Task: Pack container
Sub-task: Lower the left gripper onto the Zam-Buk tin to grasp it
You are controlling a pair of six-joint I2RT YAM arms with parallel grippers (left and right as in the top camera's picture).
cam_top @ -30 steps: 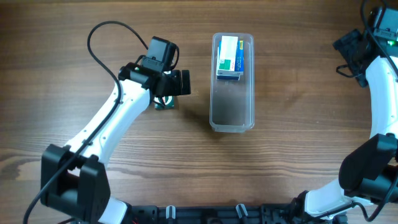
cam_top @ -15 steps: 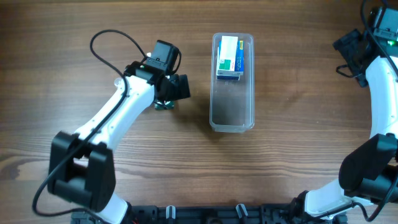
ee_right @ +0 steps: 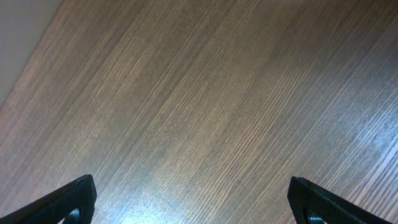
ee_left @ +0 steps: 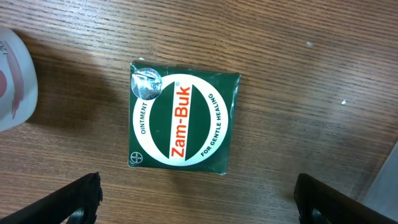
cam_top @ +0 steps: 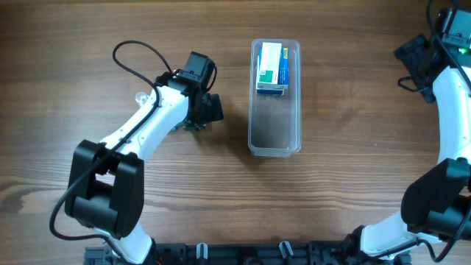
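Left gripper (ee_left: 198, 186) hovered over the green Zam-Buk ointment box (ee_left: 181, 124) on the tabletop (ee_left: 298, 74), fingers (ee_left: 78, 199) spread wide to straddle it for a pick, with the clear container (cam_top: 274, 129) waiting nearby, its near half free.

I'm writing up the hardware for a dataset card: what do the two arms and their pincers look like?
The left arm and right arm both have white tubular links and black joints. A black cable loops off the left one. The left pincer and right pincer have black fingers.
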